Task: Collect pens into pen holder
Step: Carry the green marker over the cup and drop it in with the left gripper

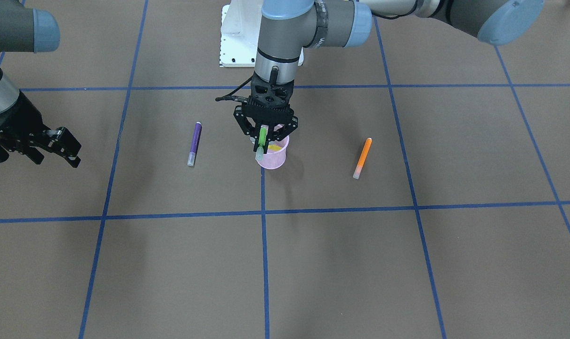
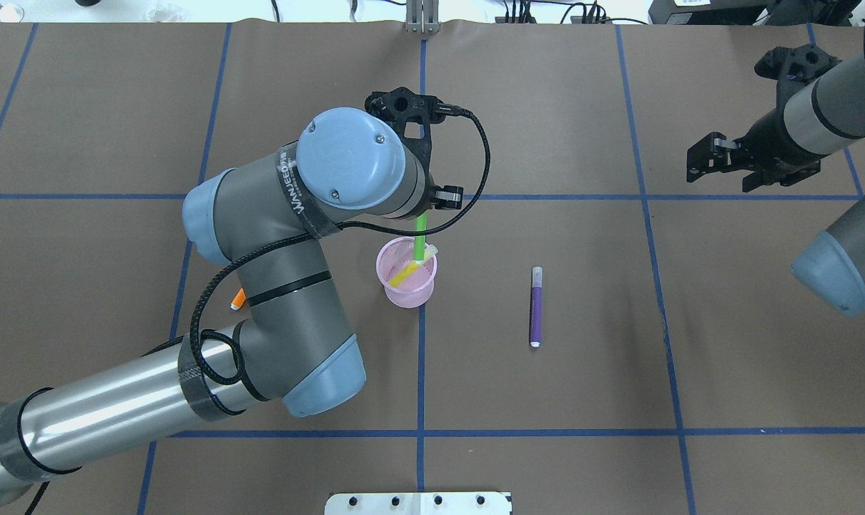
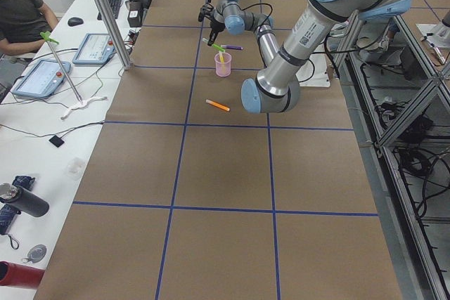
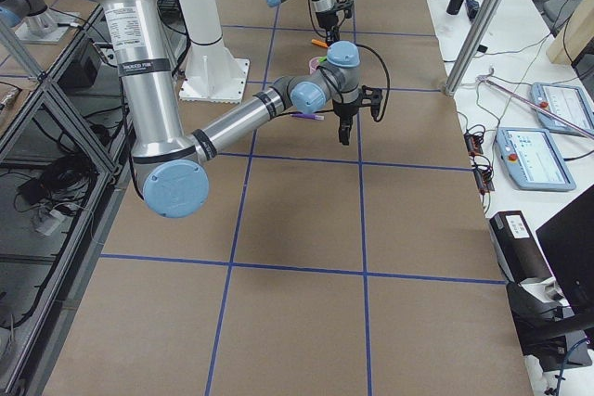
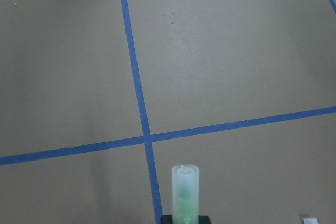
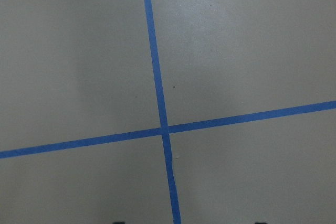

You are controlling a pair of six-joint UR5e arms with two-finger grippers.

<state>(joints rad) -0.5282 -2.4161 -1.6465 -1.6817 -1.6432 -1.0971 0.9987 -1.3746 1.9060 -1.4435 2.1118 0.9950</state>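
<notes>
**Step in hand: green pen going into the holder.**

The left end effector [image 1: 265, 138] is clamped on the green pen [image 1: 262, 141], which is tilted with its uncapped end down towards the holder [image 1: 273, 161] directly below; whether that end has passed the rim cannot be told. The yellow pen [image 2: 404, 274] leans inside the holder. Next move, as judged: centre the uncapped end over the opening, lower, then release, since a pen set on the rim could tip the holder. The purple pen [image 1: 194, 142] lies on the bench [image 1: 313, 263] near, to the end effector's right. The orange pen [image 1: 362, 157] lies slightly farther, to its left. Neither is collected yet. The right end effector [image 1: 73, 151] hangs well apart, jaws wide, empty.
</notes>
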